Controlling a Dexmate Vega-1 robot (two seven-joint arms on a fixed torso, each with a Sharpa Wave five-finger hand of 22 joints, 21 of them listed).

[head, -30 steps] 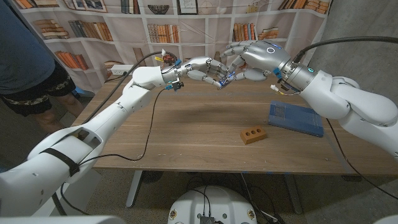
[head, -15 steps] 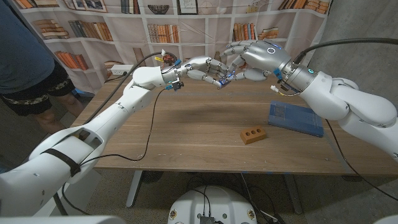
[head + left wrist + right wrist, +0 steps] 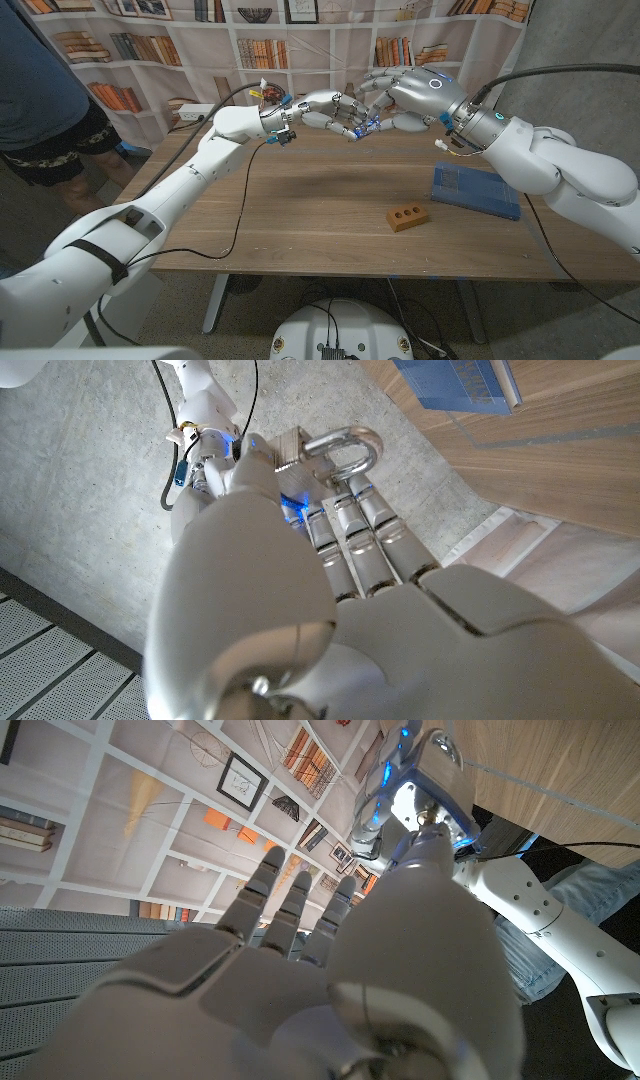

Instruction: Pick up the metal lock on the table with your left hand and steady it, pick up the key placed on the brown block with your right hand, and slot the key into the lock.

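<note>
1. Books on white shelves fill the wall at the top of the head view; it looks like a printed sheet.
2. One long wooden table (image 3: 300, 215) with brown grain lies across the middle of the head view.
3. One person (image 3: 45, 90) in a dark top and shorts stands at the upper left edge of that picture.
4. Two white, smooth arms come in from the bottom corners and meet high in the middle, above the far part of the table.
5. One flat blue book (image 3: 477, 190) with print on its cover lies on the table at the right. The left wrist view shows it too, in its upper right corner.
6. The left hand (image 3: 325, 112) has silver fingers clamped on the metal lock (image 3: 335, 452). The left wrist view shows the lock's shiny curved loop sticking out past the fingertips. In the head view the lock is too small to make out.
7. The right hand (image 3: 405, 98) touches the left hand's fingertips. Its thumb and a finger are pressed together at the lock, and the other fingers are spread. I cannot see the key clearly in any view.
8. One small brown block (image 3: 407, 216) with three round holes lies on the table, right of the middle, near the blue book.
</note>
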